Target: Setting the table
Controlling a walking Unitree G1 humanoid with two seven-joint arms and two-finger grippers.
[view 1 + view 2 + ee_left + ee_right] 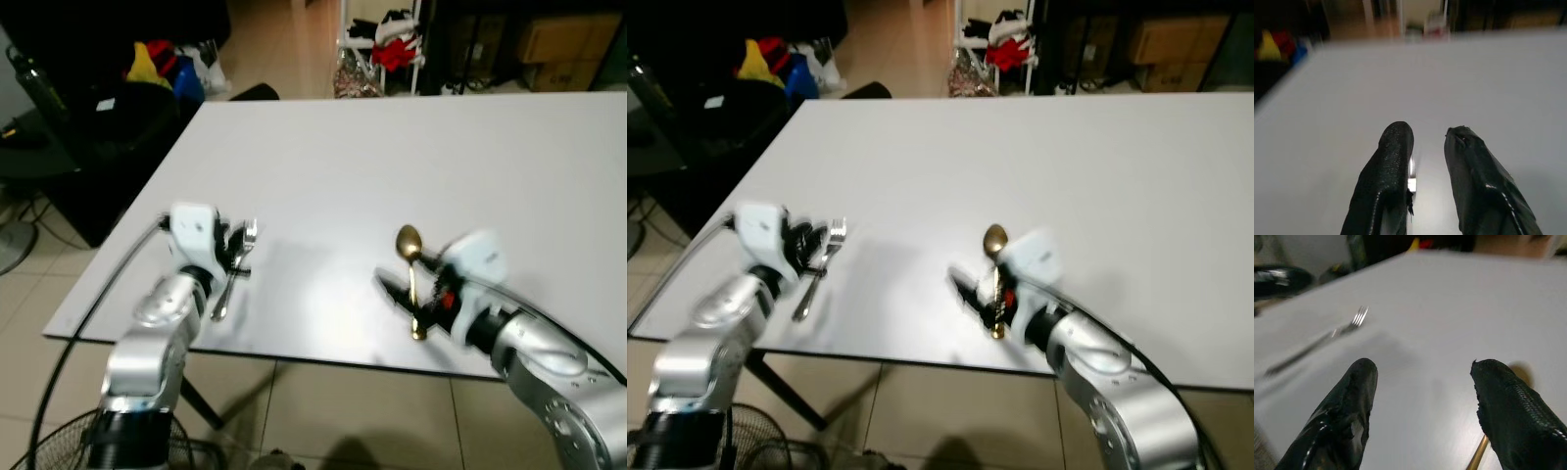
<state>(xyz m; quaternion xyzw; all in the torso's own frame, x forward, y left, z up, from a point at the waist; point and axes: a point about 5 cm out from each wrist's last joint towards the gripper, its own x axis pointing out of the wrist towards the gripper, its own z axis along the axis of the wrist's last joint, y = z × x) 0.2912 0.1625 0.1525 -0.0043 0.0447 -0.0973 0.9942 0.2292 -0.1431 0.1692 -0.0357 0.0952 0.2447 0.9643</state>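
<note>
A lived-in home, by the look of it. A plain white bench [392, 157] stands on a floor of pale beige tiles [323, 411], with a silver fork [231, 269] and a gold spoon [411, 279] lying near its front edge. Past the far edge a white rack [387, 44] holds red and dark clothes, and cardboard boxes [554, 44] sit on dark shelving. Beyond the left corner, bright yellow, red and blue things [167, 69] are heaped in shadow. A floor fan [59, 446] stands by the front left corner.
</note>
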